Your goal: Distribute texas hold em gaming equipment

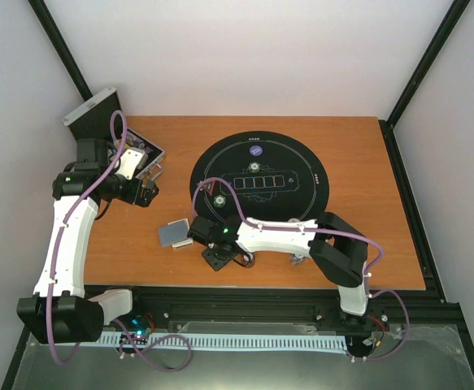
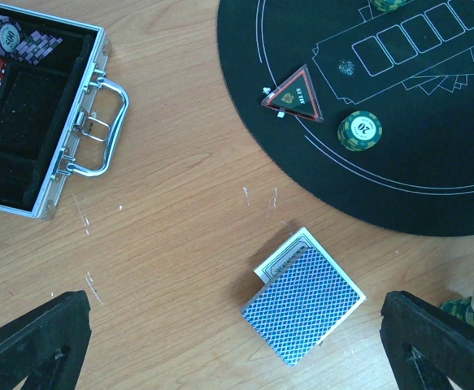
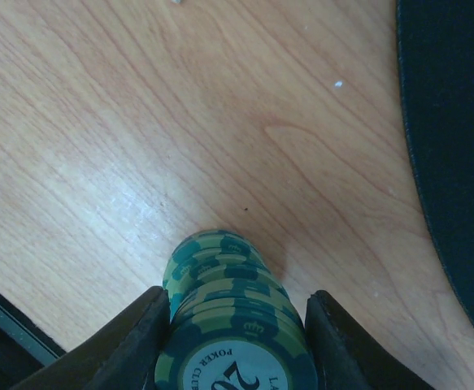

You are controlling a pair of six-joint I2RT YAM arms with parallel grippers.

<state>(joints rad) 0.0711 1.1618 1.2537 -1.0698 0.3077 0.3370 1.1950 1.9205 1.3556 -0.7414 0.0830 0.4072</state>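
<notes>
A stack of green poker chips (image 3: pixel 224 313) stands between the fingers of my right gripper (image 3: pixel 232 345), which is shut on it over bare wood just in front of the round black mat (image 3: pixel 456 162). Seen from above, the right gripper (image 1: pixel 197 232) sits next to the blue-backed deck of cards (image 1: pixel 174 233). My left gripper (image 2: pixel 237 349) hangs open by the metal case, holding nothing. On the mat lie a red triangle marker (image 2: pixel 295 95) and a green chip stack (image 2: pixel 359 130). A purple disc (image 1: pixel 255 149) rests near the mat's far edge.
The open silver metal case (image 2: pixel 66 122) lies at the table's far left with chips and dice inside. The left gripper (image 1: pixel 145 193) hovers just in front of the case (image 1: pixel 143 154). The black mat (image 1: pixel 293 199) covers the table's middle.
</notes>
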